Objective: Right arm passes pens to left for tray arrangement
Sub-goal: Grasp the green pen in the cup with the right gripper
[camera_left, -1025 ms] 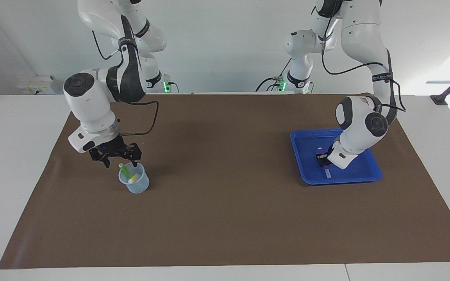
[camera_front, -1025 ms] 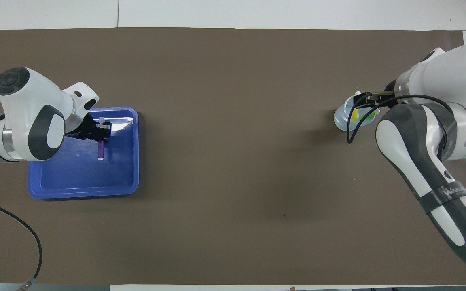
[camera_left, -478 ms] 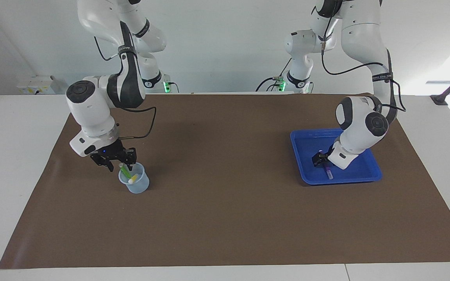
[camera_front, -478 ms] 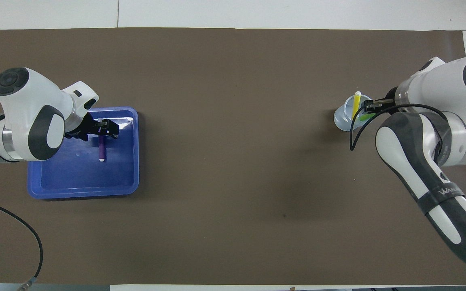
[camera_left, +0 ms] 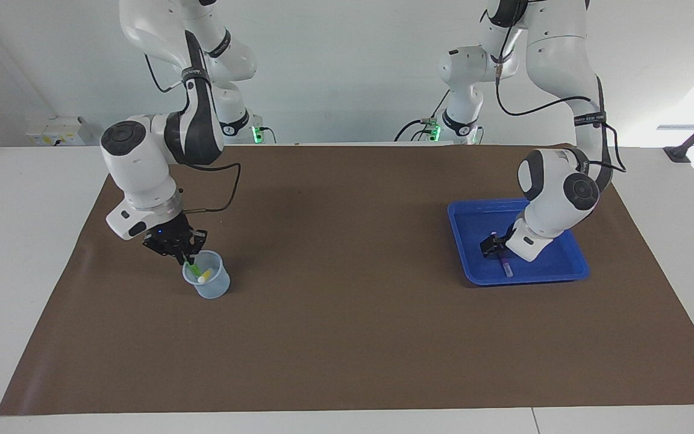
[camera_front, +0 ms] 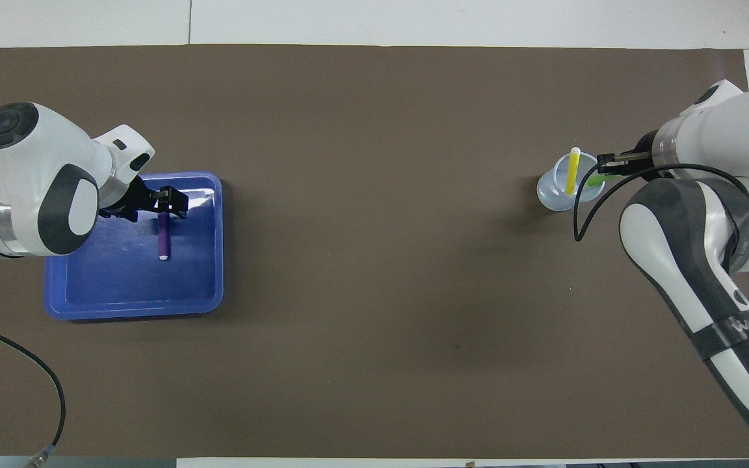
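Observation:
My right gripper (camera_left: 185,253) is down at the rim of a small clear cup (camera_left: 211,288), and its fingers look shut on the upper end of the green pen (camera_left: 193,265). The yellow pen (camera_left: 204,276) leans in the same cup. From overhead, the right gripper (camera_front: 604,166) is over the cup (camera_front: 551,195), beside the green pen (camera_front: 595,179) and the yellow pen (camera_front: 571,172). The purple pen (camera_left: 505,265) lies flat in the blue tray (camera_left: 567,268). My left gripper (camera_left: 491,248) is open just above the pen's end farther from the robots. It also shows from overhead (camera_front: 165,201) with the purple pen (camera_front: 162,237) and the tray (camera_front: 121,296).
A brown mat (camera_left: 347,337) covers most of the white table (camera_left: 15,199). The cup stands toward the right arm's end and the tray toward the left arm's end. A black cable (camera_front: 579,214) loops from the right wrist beside the cup.
My right gripper has stayed at the cup and its fingers have closed around the green pen's top. My left gripper has lifted slightly off the purple pen, which stays in the tray.

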`<state>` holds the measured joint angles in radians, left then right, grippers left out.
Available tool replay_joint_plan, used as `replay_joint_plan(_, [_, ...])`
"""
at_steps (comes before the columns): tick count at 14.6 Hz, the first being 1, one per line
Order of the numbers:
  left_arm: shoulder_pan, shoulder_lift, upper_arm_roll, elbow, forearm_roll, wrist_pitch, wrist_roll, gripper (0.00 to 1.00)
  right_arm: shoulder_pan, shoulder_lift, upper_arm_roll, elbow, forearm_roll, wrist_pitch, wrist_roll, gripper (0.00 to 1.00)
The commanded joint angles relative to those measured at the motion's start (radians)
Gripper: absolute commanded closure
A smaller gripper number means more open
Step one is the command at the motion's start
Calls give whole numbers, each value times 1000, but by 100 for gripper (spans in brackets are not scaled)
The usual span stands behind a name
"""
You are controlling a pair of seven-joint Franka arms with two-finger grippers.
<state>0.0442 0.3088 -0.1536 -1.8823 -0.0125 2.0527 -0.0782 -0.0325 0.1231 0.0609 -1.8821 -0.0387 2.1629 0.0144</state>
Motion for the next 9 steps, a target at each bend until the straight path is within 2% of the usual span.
replay_joint_plan(1, [-7, -46, -6, 110, 8, -164, -6, 0, -7, -66, 17, 52, -1, -113, -5, 100])
replay_joint_plan(5, [-15, -62, -10, 316, -99, -397, -144, 0, -4, -151, 25, 64, 166, -245, 45, 100])
replay_joint_plan(7, [-14, -80, -49, 351, -122, -453, -242, 0, -4, -160, 71, 75, 235, -265, 131, 100])
replay_joint_plan(9, [-7, -129, -50, 350, -226, -448, -375, 0, -4, -155, 132, 86, 308, -239, 322, 100])
